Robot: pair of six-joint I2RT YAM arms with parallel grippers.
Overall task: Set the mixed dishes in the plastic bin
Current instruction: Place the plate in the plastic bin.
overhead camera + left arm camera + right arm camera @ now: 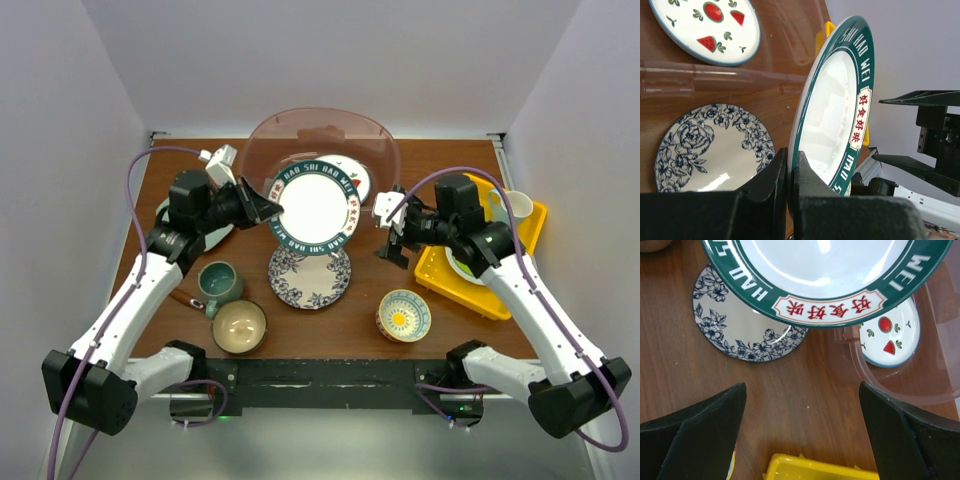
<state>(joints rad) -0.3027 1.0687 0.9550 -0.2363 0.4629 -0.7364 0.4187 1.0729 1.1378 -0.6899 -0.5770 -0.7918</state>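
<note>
My left gripper [270, 208] [790, 165] is shut on the rim of a white plate with a dark green lettered border [315, 207] [835, 105] [825, 275]. It holds the plate tilted in the air at the near edge of the plastic bin [300, 130] [920, 385]. A watermelon-marked plate [357, 172] [705, 27] lies inside the bin. My right gripper [392, 235] [802, 410] hangs open and holds nothing, just right of the held plate. On the table are a blue-patterned plate [309, 277], a teal mug [217, 283], a tan bowl [239, 326] and a patterned bowl [403, 315].
A yellow tray [530, 225] [820, 470] sits at the right under my right arm, with a white cup [515, 205] and another dish in it. A pale dish [215, 238] lies partly hidden under my left arm.
</note>
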